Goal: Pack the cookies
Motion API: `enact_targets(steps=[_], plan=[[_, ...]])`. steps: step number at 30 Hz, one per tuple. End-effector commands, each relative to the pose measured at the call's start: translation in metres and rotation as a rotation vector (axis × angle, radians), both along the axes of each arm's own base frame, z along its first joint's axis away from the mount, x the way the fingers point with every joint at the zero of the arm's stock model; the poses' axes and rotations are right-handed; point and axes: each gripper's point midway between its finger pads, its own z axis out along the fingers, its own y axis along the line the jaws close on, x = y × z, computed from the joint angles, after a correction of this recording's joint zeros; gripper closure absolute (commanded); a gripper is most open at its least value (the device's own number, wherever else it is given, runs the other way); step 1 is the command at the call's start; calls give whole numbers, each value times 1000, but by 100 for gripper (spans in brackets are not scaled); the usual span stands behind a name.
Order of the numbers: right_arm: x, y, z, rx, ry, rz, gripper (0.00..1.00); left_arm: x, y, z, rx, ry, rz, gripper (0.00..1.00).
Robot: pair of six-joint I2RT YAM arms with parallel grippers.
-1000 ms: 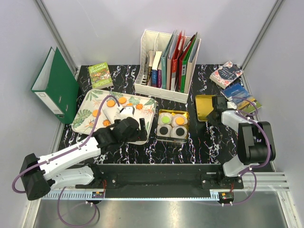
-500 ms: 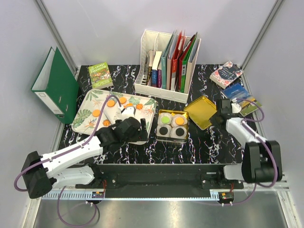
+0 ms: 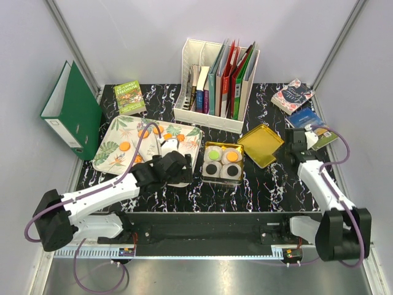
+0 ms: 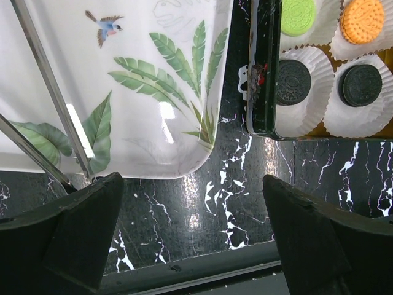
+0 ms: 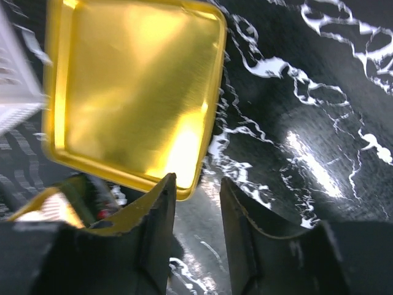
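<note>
- The left hand [image 4: 193,230] hangs over the near right corner of the leaf-printed tray [image 3: 113,142]. Its fingers [image 4: 86,215] are spread wide and nothing is between them.
- The right hand [image 5: 196,184] is well above the black marbled bench [image 3: 270,184], at 3 o'clock of the gold lid [image 3: 261,145]. Its fingers [image 5: 156,209] stand a little apart, with only bare bench in the gap. One tip is above the lid's near edge.
- The gold tin [image 3: 224,145] sits at 3 o'clock of the tray and apart from it. It holds four white paper cups [image 4: 307,114].
- Each cup holds one of the cookies: a green cookie [image 4: 299,15] and an orange cookie [image 4: 362,19] in the far row, two black cookies [image 4: 293,82] in the near row.
- More orange cookies [image 3: 124,146] lie loose on the tray, mostly at its 12 o'clock side.
- The lid lies flat on the bench, inside up, at 2 o'clock of the tin.
</note>
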Motion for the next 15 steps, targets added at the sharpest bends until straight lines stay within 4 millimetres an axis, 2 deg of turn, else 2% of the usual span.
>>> enact_targets(steps=[1,9,15], plan=[[-2,-7,-23,-50,109,-2,56,10,-17,21,-71,-43,5,1],[21,0,-48,-6,160,-8,59,8,-16,19,-67,-42,-11,1],[34,0,-53,-11,159,-9,61,7,-12,17,-63,-44,-7,1]])
